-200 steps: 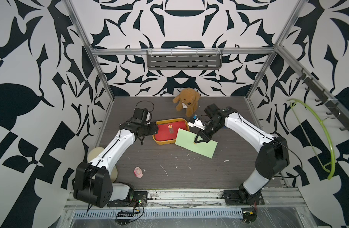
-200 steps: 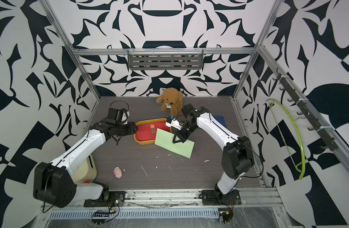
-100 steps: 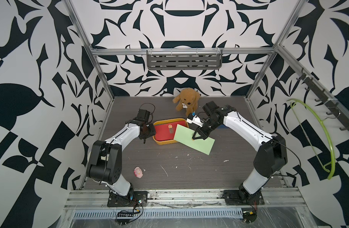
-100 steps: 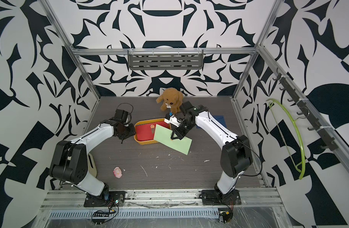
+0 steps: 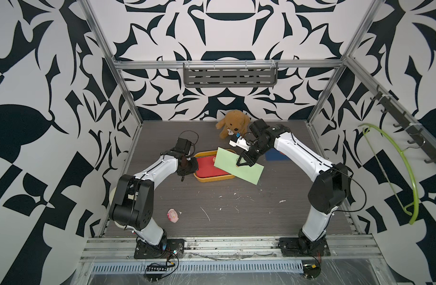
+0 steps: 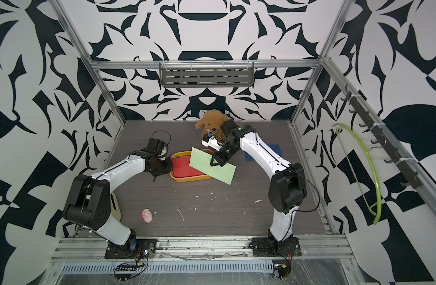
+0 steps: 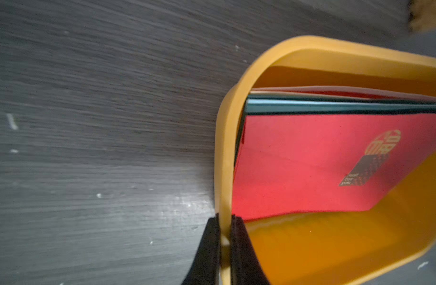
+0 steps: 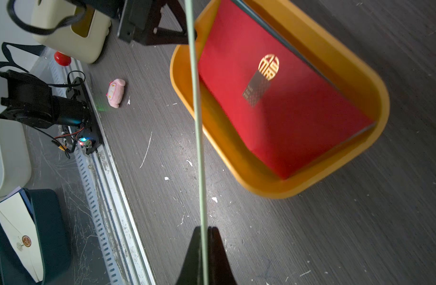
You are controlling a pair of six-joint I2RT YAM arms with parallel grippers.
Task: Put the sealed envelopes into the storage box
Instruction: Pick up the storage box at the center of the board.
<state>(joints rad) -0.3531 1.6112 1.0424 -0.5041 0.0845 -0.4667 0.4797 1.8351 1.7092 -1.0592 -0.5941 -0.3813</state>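
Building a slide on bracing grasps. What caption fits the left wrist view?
Left gripper shut on the yellow storage box rim; a red envelope tops the envelope stack inside.

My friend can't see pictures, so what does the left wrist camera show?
The left gripper is shut on the rim of the yellow storage box. Inside lies a red envelope on top of other envelopes.

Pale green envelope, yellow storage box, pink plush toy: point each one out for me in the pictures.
pale green envelope (image 5: 228,161): in a top view, on its flat upper face.
yellow storage box (image 5: 212,180): in a top view, on its near wall.
pink plush toy (image 5: 173,215): in a top view, on the middle of its body.
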